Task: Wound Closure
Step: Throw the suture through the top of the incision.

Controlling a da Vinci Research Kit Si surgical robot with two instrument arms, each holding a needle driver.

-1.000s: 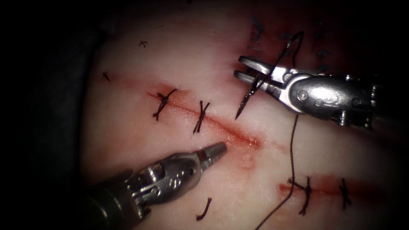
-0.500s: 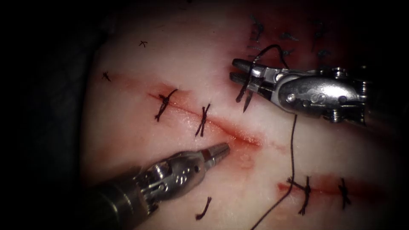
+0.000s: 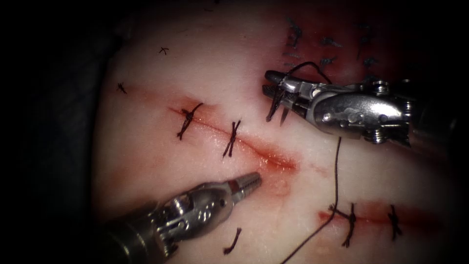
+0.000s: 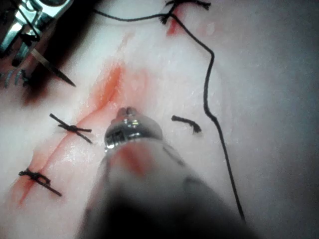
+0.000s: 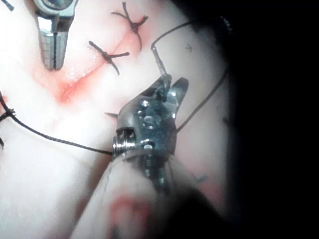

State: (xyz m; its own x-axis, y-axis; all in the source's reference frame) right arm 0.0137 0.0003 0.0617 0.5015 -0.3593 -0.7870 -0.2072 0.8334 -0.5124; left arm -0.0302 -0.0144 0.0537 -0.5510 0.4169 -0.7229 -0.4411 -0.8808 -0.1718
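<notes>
Pointing down at tissue, needle upright

The right tool is gripping the needle, which is standing clear of the tissue. Thread is trailing across the tissue. The left tool, jaws together, is hovering beside the cut.

Overhead endoscope, two close wrist views
</notes>
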